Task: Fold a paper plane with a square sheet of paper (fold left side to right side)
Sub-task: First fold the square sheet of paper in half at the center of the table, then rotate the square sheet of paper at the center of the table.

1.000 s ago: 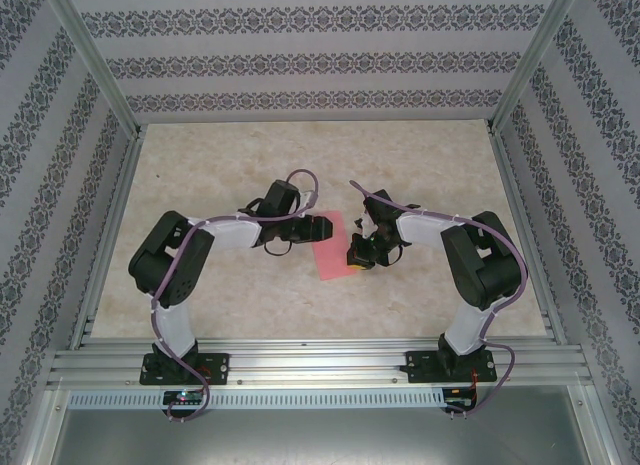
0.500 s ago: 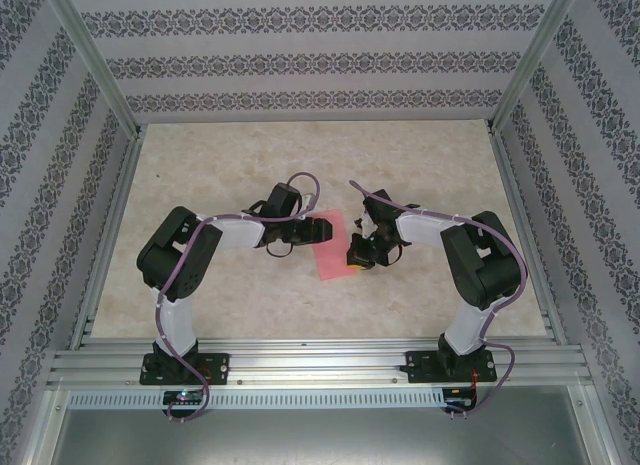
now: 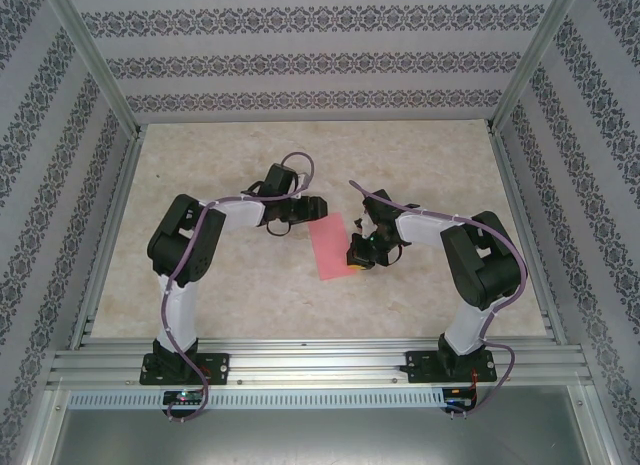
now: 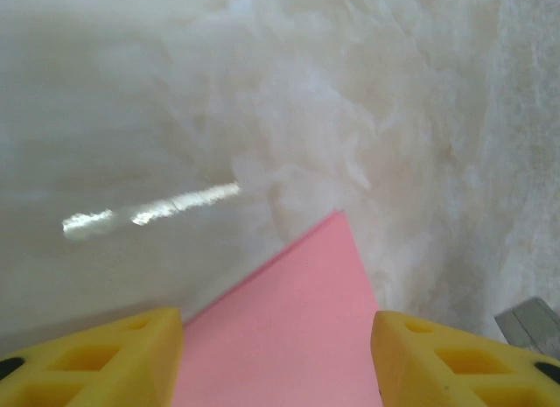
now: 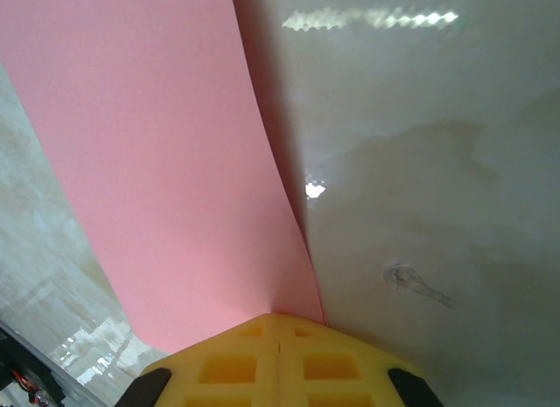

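Note:
The square sheet of paper (image 3: 332, 247) lies on the table as a narrow pink-red rectangle between the two arms. My left gripper (image 3: 317, 207) hovers at the sheet's far left corner, open. In the left wrist view its yellow fingers (image 4: 105, 354) stand wide apart, with the pink corner (image 4: 297, 319) below the gap and nothing held. My right gripper (image 3: 357, 260) is at the sheet's right edge, low down. In the right wrist view it (image 5: 280, 333) is shut, its tips resting on the paper (image 5: 149, 162) by that edge. The edge bows up slightly and casts a shadow.
The beige marbled tabletop (image 3: 230, 155) is fenced by aluminium rails and patterned walls (image 3: 300, 65) on three sides. A rail (image 3: 320, 360) carrying both arm bases runs along the near edge.
My left gripper has drawn back off the paper toward the far side, uncovering its upper left part, and its elbow has swung right. The right arm and the paper have stayed put.

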Robot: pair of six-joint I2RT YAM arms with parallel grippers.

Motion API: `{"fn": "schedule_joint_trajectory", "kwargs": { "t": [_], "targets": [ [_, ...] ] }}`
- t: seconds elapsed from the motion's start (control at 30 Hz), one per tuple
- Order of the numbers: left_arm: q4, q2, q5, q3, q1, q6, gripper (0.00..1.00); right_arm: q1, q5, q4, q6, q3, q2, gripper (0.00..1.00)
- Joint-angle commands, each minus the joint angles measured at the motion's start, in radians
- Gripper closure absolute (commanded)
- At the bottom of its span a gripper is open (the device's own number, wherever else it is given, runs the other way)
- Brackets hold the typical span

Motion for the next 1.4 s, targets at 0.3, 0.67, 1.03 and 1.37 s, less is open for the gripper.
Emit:
{"fn": "schedule_joint_trajectory", "kwargs": {
  "t": [0.3,0.67,1.03,1.37],
  "targets": [
    [-0.157,-0.196,-0.052,0.036,0.055,0.095,0.36,0.019,0.114,-0.054,-0.034,0.033,-0.080,0.81],
    [-0.033,-0.505,-0.040,-0.376,0.022,-0.018,0.36,0.028,0.178,-0.085,-0.030,0.068,-0.100,0.63],
    [0.004,-0.584,-0.058,-0.515,0.005,-0.044,0.36,0.070,0.180,-0.041,0.047,0.062,-0.030,0.54],
    [-0.069,-0.612,-0.048,-0.502,0.004,0.017,0.36,0.134,0.284,-0.035,0.141,0.036,-0.041,0.46]
  ]
}}
